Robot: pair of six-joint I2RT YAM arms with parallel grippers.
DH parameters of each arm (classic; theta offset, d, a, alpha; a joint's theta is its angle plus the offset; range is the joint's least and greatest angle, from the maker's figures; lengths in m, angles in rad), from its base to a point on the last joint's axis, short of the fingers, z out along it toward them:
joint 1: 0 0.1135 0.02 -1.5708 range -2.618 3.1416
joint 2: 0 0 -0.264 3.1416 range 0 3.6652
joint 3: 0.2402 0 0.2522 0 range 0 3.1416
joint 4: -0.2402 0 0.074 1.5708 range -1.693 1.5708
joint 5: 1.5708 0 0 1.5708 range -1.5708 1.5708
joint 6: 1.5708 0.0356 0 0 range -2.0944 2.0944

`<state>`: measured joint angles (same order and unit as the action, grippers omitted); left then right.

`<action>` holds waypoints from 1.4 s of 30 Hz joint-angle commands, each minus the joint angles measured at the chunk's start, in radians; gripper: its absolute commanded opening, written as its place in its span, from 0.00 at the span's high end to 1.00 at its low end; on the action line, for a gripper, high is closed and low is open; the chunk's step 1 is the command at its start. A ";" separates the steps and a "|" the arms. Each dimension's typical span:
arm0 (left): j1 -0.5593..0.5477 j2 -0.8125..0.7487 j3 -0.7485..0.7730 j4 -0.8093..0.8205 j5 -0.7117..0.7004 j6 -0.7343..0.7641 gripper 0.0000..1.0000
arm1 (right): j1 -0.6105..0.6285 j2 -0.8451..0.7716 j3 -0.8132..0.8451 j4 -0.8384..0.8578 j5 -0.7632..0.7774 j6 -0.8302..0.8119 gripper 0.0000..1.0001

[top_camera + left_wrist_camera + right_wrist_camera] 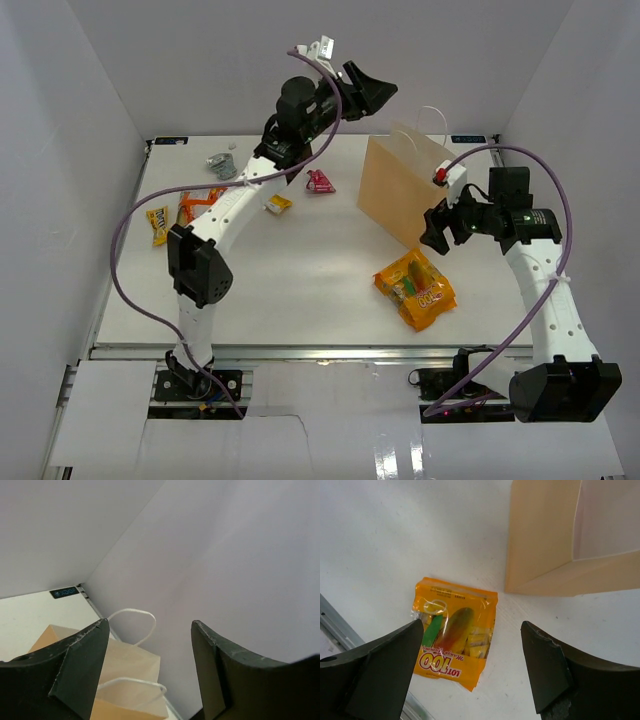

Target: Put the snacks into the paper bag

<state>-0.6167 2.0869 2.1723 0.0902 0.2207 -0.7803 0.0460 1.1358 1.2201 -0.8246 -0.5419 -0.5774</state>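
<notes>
Tall tan kraft-paper carrier bag stands upright on the far right part of the white table, mouth up, thin white cord handles arching over the opening. Left gripper is raised high, just left of and above the bag's mouth; fingers spread wide and empty, and the wrist view shows the bag's top edge and handles below and between them. Right gripper is well above the table by the bag's near right corner, fingers parted, holding nothing. In the wrist view the large glossy orange snack bag printed with fruit lies flat on the table beneath them, untouched. That bag sits just in front of the paper bag, apart from it. Remaining snacks are scattered on the left and far side of the table, well apart from the bag: crinkled pink wrapper nearest, small yellow packet, orange-white packet, longer yellow packet at the left edge, silver foil packet toward the far left. Bag contents cannot be seen.
</notes>
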 commanded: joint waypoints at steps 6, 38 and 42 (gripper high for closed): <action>0.026 -0.506 -0.574 -0.125 -0.113 0.347 0.20 | -0.006 -0.001 -0.148 -0.033 0.184 -0.021 0.13; 0.049 -1.559 -1.704 -0.314 -0.299 -0.080 0.13 | -0.012 0.087 -0.484 0.125 -0.038 -0.216 0.80; 0.049 -1.559 -1.708 -0.307 -0.297 -0.077 0.13 | -0.011 0.003 -0.453 -0.011 -0.147 -0.373 0.92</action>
<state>-0.5713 0.5339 0.4458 -0.2180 -0.0864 -0.8555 0.0330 1.1915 0.7494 -0.7254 -0.5869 -0.7963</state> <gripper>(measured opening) 0.865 0.164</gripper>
